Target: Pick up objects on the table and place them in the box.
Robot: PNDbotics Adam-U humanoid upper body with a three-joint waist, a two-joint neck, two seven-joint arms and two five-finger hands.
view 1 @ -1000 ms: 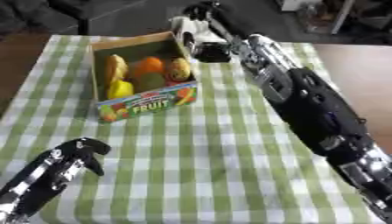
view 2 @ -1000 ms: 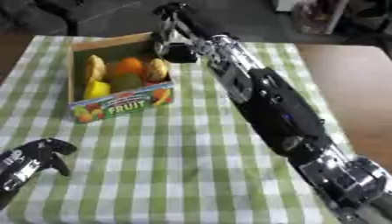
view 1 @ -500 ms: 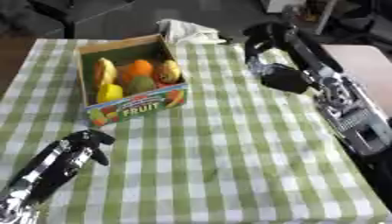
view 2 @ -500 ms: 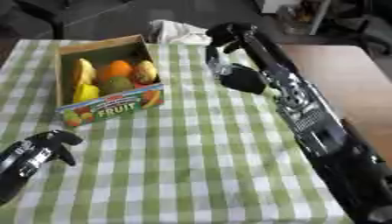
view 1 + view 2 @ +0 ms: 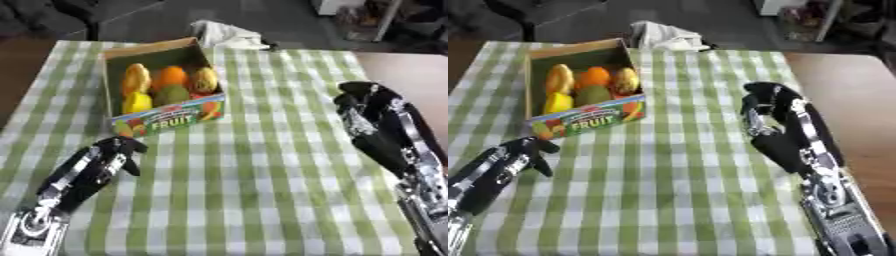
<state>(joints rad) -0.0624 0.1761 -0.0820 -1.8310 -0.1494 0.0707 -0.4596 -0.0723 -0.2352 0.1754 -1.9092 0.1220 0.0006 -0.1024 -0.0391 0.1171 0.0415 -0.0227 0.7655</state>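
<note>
Green-checked tablecloth (image 5: 262,165) bears fruit-filled box (image 5: 166,117); both hands (image 5: 118,150) (image 5: 767,107) curled, empty.

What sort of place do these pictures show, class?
Probably an indoor lab or workroom staged as a kitchen table: a green checked tablecloth, a cardboard fruit box holding fruit, and a dark floor beyond.

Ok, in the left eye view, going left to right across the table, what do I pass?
Robot's black left hand → cardboard fruit box holding yellow, orange and green fruit → bare green-and-white checked tablecloth → robot's black right hand, empty with fingers curled.
</note>
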